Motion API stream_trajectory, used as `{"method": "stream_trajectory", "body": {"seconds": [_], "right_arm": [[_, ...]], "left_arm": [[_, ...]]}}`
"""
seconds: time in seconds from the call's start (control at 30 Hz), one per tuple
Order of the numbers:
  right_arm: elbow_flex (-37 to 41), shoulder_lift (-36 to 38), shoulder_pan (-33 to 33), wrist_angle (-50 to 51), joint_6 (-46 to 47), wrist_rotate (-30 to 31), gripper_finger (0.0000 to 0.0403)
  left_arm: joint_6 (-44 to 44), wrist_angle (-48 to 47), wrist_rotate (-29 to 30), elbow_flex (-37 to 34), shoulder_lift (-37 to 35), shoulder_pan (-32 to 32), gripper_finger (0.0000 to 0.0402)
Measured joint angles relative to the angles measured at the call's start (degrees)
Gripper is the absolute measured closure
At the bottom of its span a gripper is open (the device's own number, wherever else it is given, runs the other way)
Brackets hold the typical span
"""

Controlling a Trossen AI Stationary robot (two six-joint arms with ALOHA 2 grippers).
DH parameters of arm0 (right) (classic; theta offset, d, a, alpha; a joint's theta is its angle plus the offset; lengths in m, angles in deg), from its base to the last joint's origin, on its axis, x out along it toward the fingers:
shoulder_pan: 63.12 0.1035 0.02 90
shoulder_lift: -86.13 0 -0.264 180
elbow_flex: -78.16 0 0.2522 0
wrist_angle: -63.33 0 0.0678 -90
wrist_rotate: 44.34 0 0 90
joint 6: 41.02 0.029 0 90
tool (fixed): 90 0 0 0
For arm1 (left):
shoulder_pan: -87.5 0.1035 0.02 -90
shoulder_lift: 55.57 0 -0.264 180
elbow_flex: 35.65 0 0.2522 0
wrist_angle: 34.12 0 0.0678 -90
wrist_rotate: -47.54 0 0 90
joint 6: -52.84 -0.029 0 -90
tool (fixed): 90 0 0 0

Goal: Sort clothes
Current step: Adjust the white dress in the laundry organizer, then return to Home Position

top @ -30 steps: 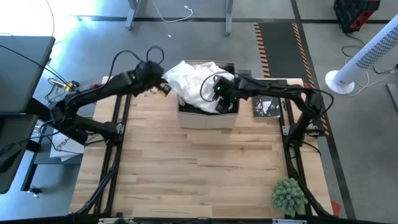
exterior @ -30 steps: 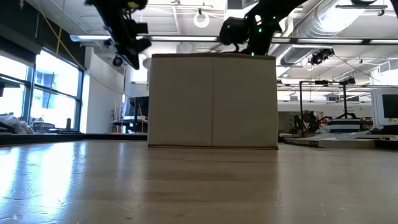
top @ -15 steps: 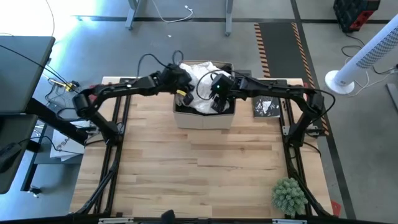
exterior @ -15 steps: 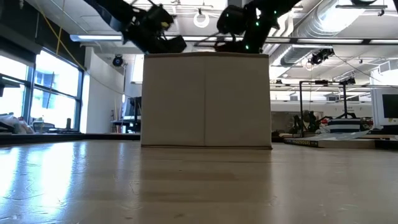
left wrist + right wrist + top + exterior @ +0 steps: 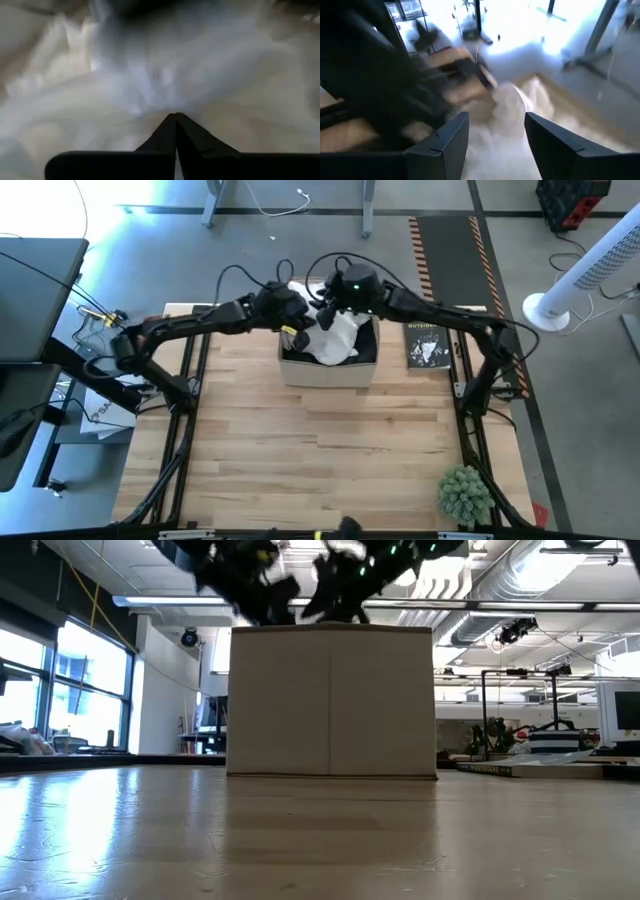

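Both arms meet over the open beige cardboard box (image 5: 328, 370) at the far middle of the light wooden desk (image 5: 320, 450). The crumpled white fabric garment (image 5: 335, 340) lies heaped inside the box. The left tool (image 5: 175, 118) presses into it with fingers closed together; whether cloth is pinched cannot be told. The right tool (image 5: 496, 131) hovers above, fingers spread. A good pickup likely needs one firm pinch on a single fold, then a straight lift clear of the rim.
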Motion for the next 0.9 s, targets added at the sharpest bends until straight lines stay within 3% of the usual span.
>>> {"method": "stream_trajectory", "body": {"seconds": [0.3, 0.47, 0.63, 0.77, 0.9], "right_arm": [[-0.5, -16.4, -4.4, 7.8, 3.2, -0.8, 0.0210], [-0.7, -18.8, -5.4, 7.9, 3.7, -3.4, 0.0210], [-1.3, -11.4, -4.3, 10.7, 1.3, -2.2, 0.0210], [-1.0, 0.5, -2.8, 11.1, -2.8, 0.3, 0.0210], [4.2, 13.2, 0.4, 14.2, -7.6, 3.0, 0.0210]], "left_arm": [[0.1, -7.7, 1.0, 0.9, -12.6, -1.2, 0.0395], [2.4, -10.6, 4.0, 0.8, -19.9, -1.3, 0.0395], [3.1, -14.0, 6.4, 0.8, -27.9, -1.3, 0.0394], [5.3, -18.6, 6.6, 0.8, -35.1, -1.5, 0.0394], [7.5, -23.3, 8.4, -0.1, -42.8, -5.1, 0.0397]]}}
